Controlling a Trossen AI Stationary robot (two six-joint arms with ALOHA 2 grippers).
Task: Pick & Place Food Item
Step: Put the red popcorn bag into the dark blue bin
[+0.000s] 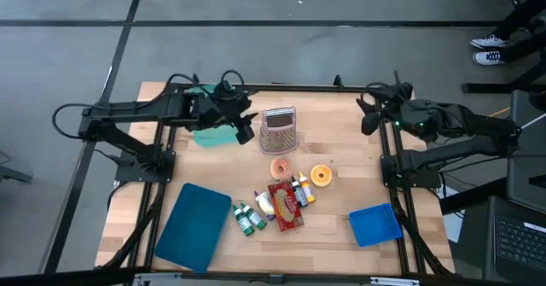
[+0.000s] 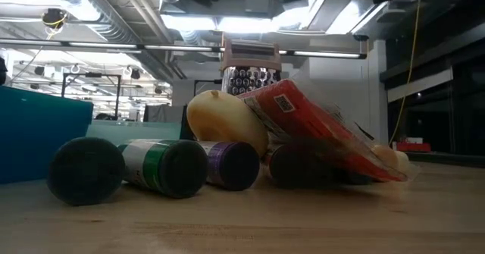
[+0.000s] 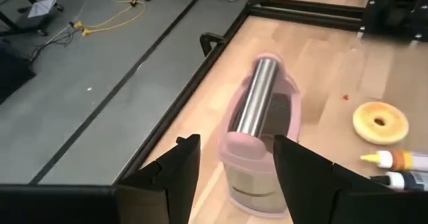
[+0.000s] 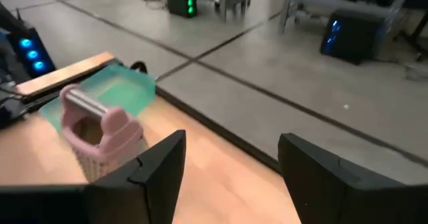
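Note:
The food lies in a heap at the table's middle: a pink-glazed donut (image 1: 280, 166), a yellow donut (image 1: 322, 176), a red packet (image 1: 286, 205) and small bottles (image 1: 249, 220). In the low view a pale round item (image 2: 223, 121) leans against the red packet (image 2: 318, 136). My left gripper (image 1: 246, 124) hovers open above and just left of a pink-handled metal grater (image 3: 257, 127). My right gripper (image 1: 368, 115) hovers open at the far right, with nothing between its fingers (image 4: 160, 167).
A teal tray (image 1: 213, 135) sits under my left arm at the far left. A dark blue tray (image 1: 196, 226) lies near left, a blue tray (image 1: 375, 224) near right. A black frame (image 1: 290, 87) borders the table. Bare wood lies between the grater and my right arm.

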